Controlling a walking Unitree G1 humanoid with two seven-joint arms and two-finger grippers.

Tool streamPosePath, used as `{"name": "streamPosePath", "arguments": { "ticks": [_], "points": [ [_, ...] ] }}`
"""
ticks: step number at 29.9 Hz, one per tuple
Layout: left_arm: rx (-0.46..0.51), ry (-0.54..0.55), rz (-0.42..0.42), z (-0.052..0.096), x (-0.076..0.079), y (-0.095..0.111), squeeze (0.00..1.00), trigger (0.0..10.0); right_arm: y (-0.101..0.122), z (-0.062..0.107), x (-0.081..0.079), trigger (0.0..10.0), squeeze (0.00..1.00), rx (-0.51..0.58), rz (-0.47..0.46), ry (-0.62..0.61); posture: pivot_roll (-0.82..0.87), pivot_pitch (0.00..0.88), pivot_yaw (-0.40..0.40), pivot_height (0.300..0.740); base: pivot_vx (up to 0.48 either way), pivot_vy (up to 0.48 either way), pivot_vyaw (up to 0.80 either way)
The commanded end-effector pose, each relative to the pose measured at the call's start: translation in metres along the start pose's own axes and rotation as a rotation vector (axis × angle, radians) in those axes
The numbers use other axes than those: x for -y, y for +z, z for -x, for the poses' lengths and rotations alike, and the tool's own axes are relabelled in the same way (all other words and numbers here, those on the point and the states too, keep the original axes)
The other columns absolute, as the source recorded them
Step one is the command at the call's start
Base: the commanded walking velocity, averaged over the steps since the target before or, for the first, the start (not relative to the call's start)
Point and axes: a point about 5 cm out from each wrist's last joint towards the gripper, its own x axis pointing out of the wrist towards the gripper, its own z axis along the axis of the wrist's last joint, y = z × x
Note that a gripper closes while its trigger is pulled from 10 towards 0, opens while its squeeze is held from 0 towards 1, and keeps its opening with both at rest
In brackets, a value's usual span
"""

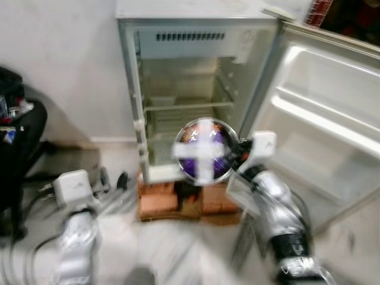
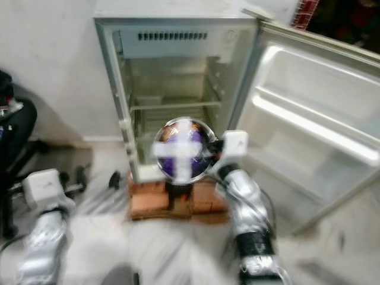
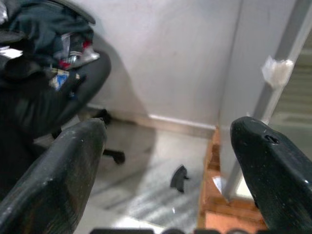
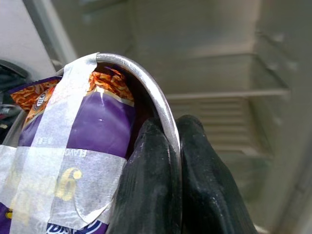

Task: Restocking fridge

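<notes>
In front of the open fridge (image 1: 190, 89), the right gripper (image 4: 168, 161) pinches the rim of a metal bowl (image 1: 205, 150) with a purple snack bag (image 4: 92, 131) taped inside; its print is too blurred to read. The left gripper (image 3: 168, 165) is spread, empty.

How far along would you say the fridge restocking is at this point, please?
Done: the fridge door stands open, and the right gripper has its fingers clamped on the rim of a metal bowl holding a taped-down purple snack packet. In hand: the bowl is held up before the fridge. Left: setting it on a shelf; the visible shelves look bare. The left gripper is open.
</notes>
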Motion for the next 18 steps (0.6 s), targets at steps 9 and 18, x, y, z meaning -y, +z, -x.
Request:
{"name": "streamPosePath", "arguments": {
  "ticks": [9, 18],
  "points": [
    [-0.005, -0.025, 0.021, -0.0010, 0.0114, 0.0010, 0.00, 10.0, 0.0095, 0.0029, 0.0199, 10.0, 0.00, 0.022, 0.022, -0.059, 0.08, 0.000, -0.083, 0.740, 0.464, 0.000, 0.00],
    [-0.026, -0.004, 0.049, 0.0008, 0.0107, -0.0020, 0.00, 10.0, 0.0073, 0.0042, 0.0183, 10.0, 0.00, 0.018, 0.020, -0.042, 0.08, 0.000, -0.081, 0.740, 0.186, 0.249, 0.00]
  ]
}}
